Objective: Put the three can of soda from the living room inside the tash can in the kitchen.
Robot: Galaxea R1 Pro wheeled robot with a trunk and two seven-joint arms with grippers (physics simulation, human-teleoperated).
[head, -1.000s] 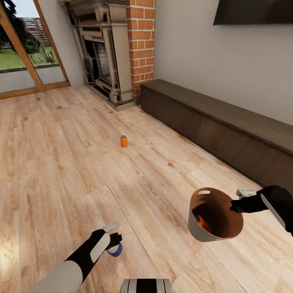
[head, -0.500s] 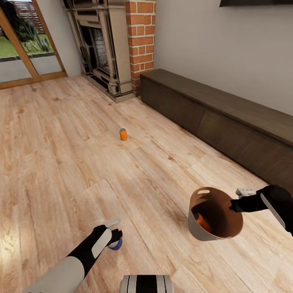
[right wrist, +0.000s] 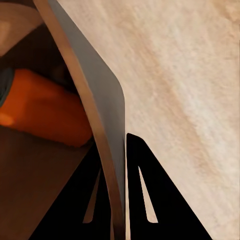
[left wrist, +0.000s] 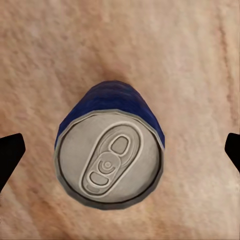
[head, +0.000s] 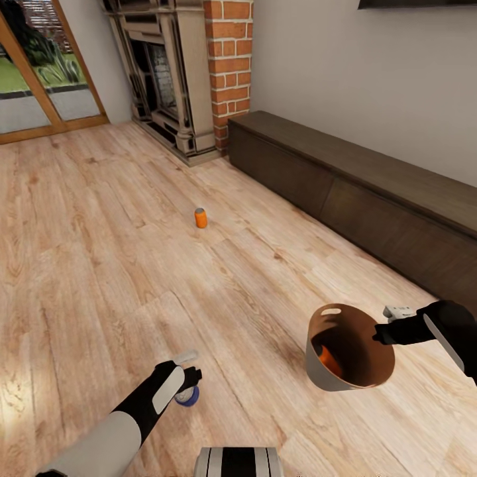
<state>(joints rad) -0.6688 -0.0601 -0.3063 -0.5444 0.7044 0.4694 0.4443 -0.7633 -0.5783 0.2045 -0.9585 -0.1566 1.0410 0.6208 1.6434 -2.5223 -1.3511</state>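
A dark blue can of soda (head: 188, 396) (left wrist: 110, 160) stands upright on the wood floor. My left gripper (head: 185, 385) (left wrist: 120, 152) hangs right above it, open, with its dark fingertips (left wrist: 10, 155) spread wide on either side and not touching. An orange can (head: 201, 218) stands farther off on the floor. My right gripper (head: 383, 333) (right wrist: 116, 175) is shut on the rim of the grey trash can (head: 344, 371) (right wrist: 100, 100), holding it tilted above the floor. A second orange can (head: 328, 361) (right wrist: 45, 112) lies inside it.
A long dark wooden cabinet (head: 371, 199) runs along the right wall. The red-brick fireplace (head: 192, 73) stands at the back, with a glass door (head: 40, 73) to its left. Open wood floor (head: 99, 252) lies between me and the far orange can.
The camera shifted a little early on. My left gripper stays over the blue can and has barely moved. The right arm holds the trash can in the same place.
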